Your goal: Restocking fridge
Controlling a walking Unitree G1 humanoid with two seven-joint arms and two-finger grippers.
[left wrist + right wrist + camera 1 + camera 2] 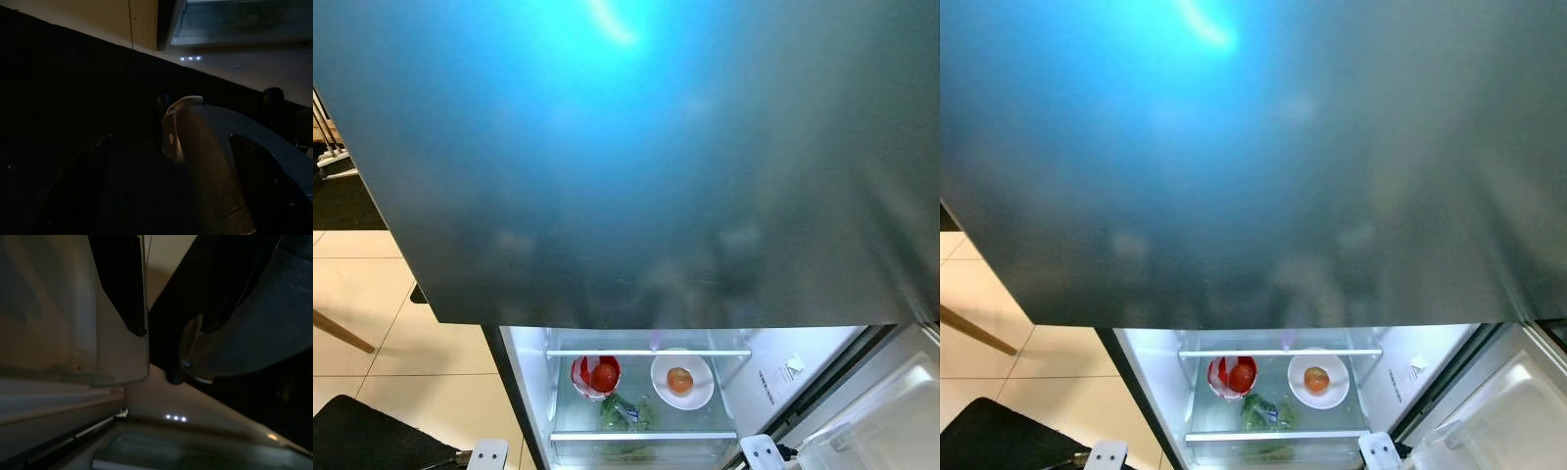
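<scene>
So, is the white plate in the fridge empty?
No, the white plate holds one round orange-red fruit on the lit shelf.

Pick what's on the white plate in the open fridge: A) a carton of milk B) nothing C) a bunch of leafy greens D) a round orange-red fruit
D: the white plate on the lit shelf holds one round orange-red fruit; the greens lie on the shelf in front of it.

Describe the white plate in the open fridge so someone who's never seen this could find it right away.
Look below the big dark upper fridge door into the lit open compartment. On the glass shelf there, the white plate sits on the right, beside a red and white bowl and behind some leafy greens. It is the flat white dish holding a single orange-brown round fruit.
</scene>
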